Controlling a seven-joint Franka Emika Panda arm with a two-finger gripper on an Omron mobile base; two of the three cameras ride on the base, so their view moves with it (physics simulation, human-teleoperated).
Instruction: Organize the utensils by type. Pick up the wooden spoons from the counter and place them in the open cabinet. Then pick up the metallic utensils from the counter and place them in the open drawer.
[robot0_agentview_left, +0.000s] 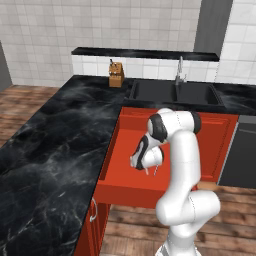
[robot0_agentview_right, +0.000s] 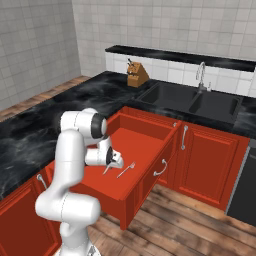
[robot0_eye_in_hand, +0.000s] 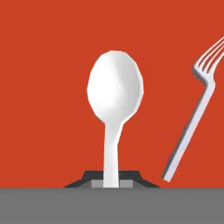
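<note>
Silvery spoon (robot0_eye_in_hand: 114, 92) pinched in closed jaws hangs over the open drawer (robot0_agentview_right: 145, 145), beside a fork (robot0_agentview_right: 126, 170) lying inside. Metal-sorting step; release likely comes next.

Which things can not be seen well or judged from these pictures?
- Fork: in the hand view, its tine tips are cut off by the right edge.
- Metal spoon held in the hand: its handle end is hidden between the fingertips and the bottom band.
- Whether the spoon touches the drawer floor: the left base view is too small, and the arm covers part of it.
- Knife block: too small to count what stands in it.
</note>
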